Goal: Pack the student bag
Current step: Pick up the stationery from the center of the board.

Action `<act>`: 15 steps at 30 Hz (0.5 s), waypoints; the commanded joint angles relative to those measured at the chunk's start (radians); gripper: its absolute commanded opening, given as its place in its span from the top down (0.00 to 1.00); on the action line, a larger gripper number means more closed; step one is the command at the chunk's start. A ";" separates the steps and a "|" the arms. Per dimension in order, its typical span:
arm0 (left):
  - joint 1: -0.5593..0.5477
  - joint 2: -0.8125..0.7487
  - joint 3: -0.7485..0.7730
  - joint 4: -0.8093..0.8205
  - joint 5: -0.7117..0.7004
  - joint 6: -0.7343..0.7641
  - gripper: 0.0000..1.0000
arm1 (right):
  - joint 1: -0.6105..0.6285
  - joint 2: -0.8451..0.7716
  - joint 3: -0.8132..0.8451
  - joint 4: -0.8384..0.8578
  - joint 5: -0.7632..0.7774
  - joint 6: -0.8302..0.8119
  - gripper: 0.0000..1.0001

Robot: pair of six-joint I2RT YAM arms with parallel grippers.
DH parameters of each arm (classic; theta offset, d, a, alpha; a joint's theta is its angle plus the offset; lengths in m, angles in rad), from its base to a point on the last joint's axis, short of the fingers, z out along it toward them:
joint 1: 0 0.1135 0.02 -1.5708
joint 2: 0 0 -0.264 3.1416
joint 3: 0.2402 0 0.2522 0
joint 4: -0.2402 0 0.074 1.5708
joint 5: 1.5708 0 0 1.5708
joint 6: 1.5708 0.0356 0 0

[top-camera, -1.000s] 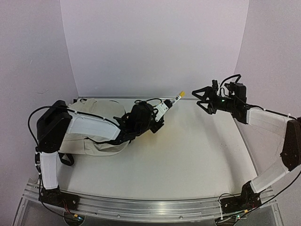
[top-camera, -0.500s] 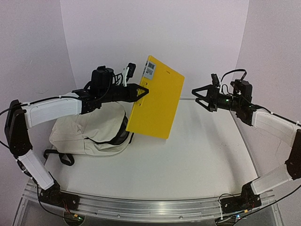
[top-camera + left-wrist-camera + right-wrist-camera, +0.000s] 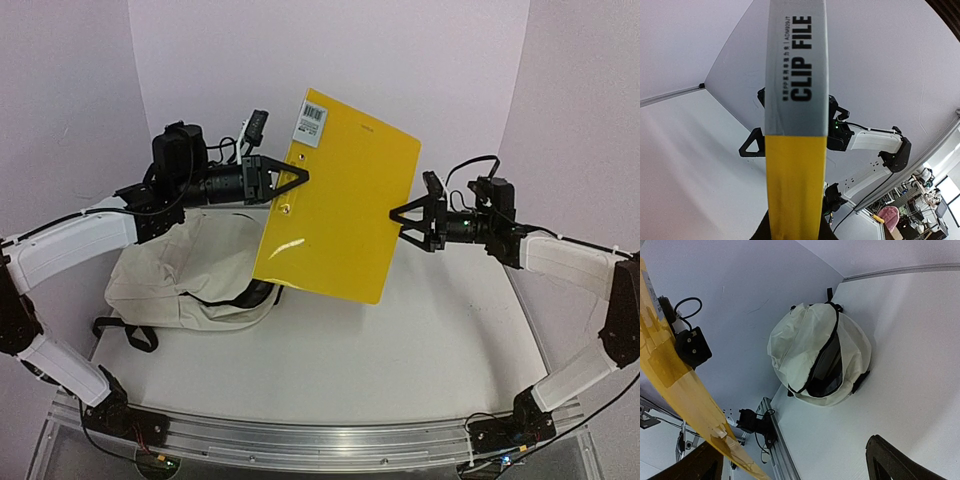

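Top view, with both wrist views. Nearest, we see a metal rail [image 3: 320, 440] along the front edge of the white table [image 3: 430, 340].

On the left half of the table lies the cream bag [image 3: 190, 270], slumped on its side. Its black-zipped mouth gapes and shows dark lining, plainest from the right wrist [image 3: 827, 365]. A black strap trails off its near left corner.

Above the bag, a yellow file [image 3: 340, 200] is held in the air, tilted. In the top view its lower corner covers the right edge of the bag and part of the opening. The left arm crosses over the far side of the bag.

The left gripper [image 3: 303, 178] is closed tight on the left edge of the file. From its wrist we read "CLIP FILE" on the grey spine label [image 3: 796, 65].

The right gripper [image 3: 405, 215] is at the file's right edge with its jaws spread wide, gripping nothing. We cannot tell whether a finger touches the file.

A barcode sticker [image 3: 312, 122] marks the file's far corner. Pale walls [image 3: 200, 60] close the scene behind.
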 commanded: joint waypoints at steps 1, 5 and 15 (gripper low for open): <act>0.037 -0.045 0.069 -0.093 0.161 0.069 1.00 | 0.001 -0.054 0.047 0.036 -0.091 -0.022 0.02; 0.073 -0.038 0.122 -0.314 0.285 0.197 1.00 | -0.001 -0.106 0.070 0.022 -0.130 -0.035 0.02; 0.083 -0.032 0.209 -0.761 0.446 0.485 1.00 | -0.001 -0.100 0.112 -0.034 -0.187 -0.071 0.02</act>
